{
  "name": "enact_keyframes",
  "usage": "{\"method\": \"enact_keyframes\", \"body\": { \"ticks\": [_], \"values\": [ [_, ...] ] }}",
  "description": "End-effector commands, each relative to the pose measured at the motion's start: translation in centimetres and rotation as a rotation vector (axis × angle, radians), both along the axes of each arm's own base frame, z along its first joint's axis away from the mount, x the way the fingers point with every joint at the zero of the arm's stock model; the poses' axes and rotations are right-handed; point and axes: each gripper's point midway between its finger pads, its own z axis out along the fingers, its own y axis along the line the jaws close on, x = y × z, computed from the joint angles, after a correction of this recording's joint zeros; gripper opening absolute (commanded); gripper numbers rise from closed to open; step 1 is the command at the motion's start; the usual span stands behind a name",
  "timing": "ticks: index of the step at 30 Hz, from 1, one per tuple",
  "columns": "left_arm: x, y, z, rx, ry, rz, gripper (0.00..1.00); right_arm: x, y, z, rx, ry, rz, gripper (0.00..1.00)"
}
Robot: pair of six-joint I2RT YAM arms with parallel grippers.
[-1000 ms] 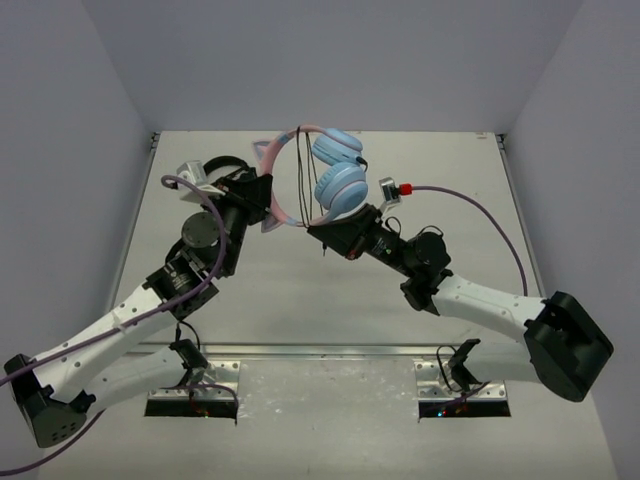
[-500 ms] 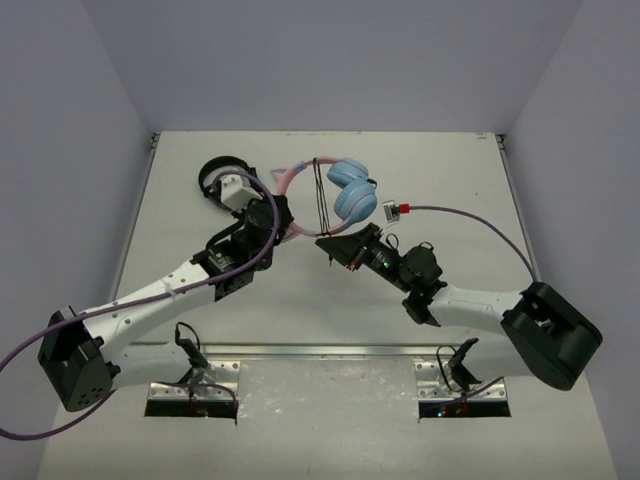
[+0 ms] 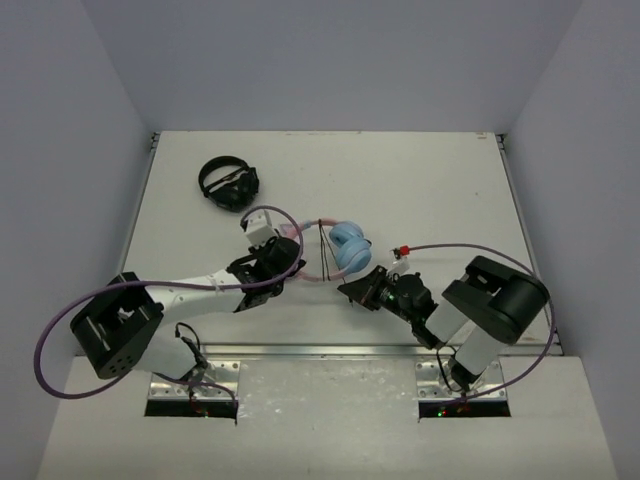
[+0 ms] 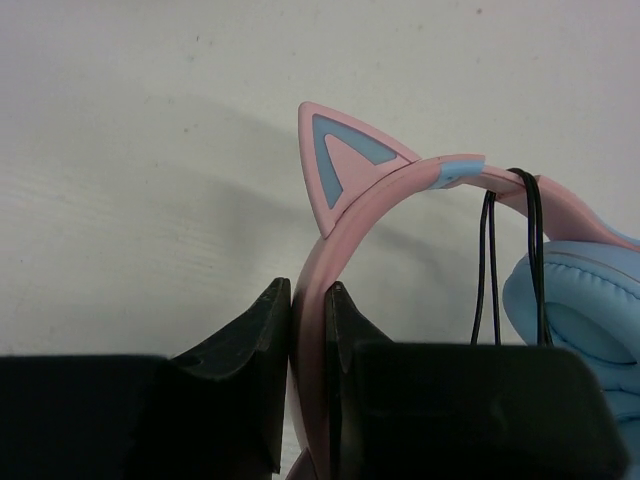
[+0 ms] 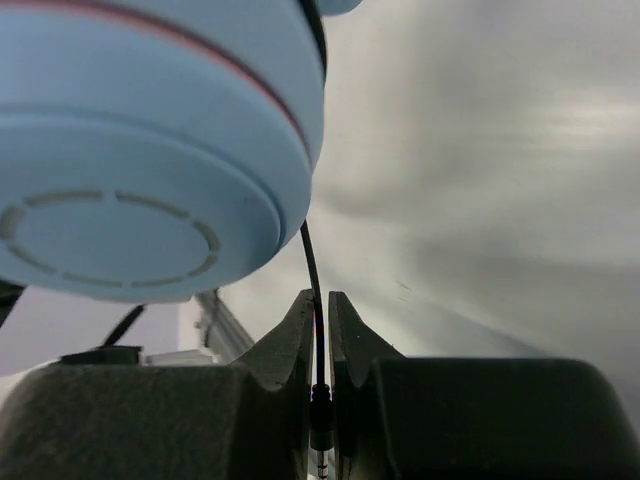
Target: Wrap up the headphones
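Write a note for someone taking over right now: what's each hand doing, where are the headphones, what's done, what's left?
Left hand: shut on the pink headband, beside a cat ear.
Right hand: shut on the cable near its plug, just under an earcup.
Headphones: mid-table, between the hands; black headphones lie apart, far left.
Done: cable strands already cross the headband.
Left: probably wind the remaining cable, secure the plug end, let go.

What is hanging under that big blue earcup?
A thin black cable drops from the earcup into the right gripper, shut on it. Its plug end is mostly hidden between the jaws.
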Motion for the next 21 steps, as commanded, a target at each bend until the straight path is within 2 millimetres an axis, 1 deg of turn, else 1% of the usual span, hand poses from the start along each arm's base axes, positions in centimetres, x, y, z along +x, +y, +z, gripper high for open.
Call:
{"method": "enact_keyframes", "body": {
  "ticks": [1, 2, 3, 4, 5, 8, 9, 10, 11, 12, 13, 18, 21],
  "values": [
    [1.6, -1.6, 3.1, -0.219, -0.163, 0.085, 0.0, -1.3, 0.6, 4.5, 0.203, -0.098, 0.036, 0.07],
    [1.1, -2.2, 2.8, -0.221, -0.161, 0.072, 0.0, -1.9, 0.9, 4.1, 0.191, -0.087, 0.051, 0.07],
    [0.8, -2.1, 1.9, -0.225, -0.148, 0.08, 0.0, -2.1, 1.0, 3.8, 0.183, -0.085, 0.056, 0.07],
    [0.5, -2.1, 1.2, -0.229, -0.131, 0.081, 0.0, -2.7, 0.6, 3.0, 0.153, -0.077, 0.059, 0.07],
    [0.1, -1.9, -0.1, -0.222, -0.109, 0.081, 0.0, -3.1, 0.7, 2.9, 0.145, -0.081, 0.065, 0.08],
    [-0.5, -2.4, -1.6, -0.229, -0.088, 0.065, 0.0, -4.3, 1.5, 2.0, 0.121, -0.06, 0.11, 0.14],
    [-0.6, -2.6, -1.9, -0.232, -0.085, 0.068, 0.0, -4.6, 1.8, 1.6, 0.12, -0.043, 0.126, 0.15],
    [-0.7, -2.6, -2.2, -0.224, -0.081, 0.071, 0.0, -4.9, 2.0, 0.7, 0.113, -0.002, 0.134, 0.15],
    [-1.0, -3.0, -2.9, -0.207, -0.069, 0.067, 0.0, -5.4, 2.2, 0.3, 0.108, 0.016, 0.147, 0.15],
    [-0.9, -3.4, -2.6, -0.219, -0.075, 0.077, 0.0, -5.6, 2.3, 0.0, 0.104, 0.029, 0.15, 0.15],
    [-1.2, -3.3, -2.9, -0.194, -0.075, 0.087, 0.0, -6.2, 2.5, -0.3, 0.099, 0.042, 0.165, 0.15],
    [-1.2, -3.8, -3.8, -0.177, -0.076, 0.079, 0.01, -6.7, 2.9, -0.1, 0.088, 0.009, 0.181, 0.16],
    [-1.4, -3.3, -4.7, -0.157, -0.08, 0.071, 0.0, -6.7, 2.9, 0.1, 0.094, 0.009, 0.177, 0.16]
  ]
}}
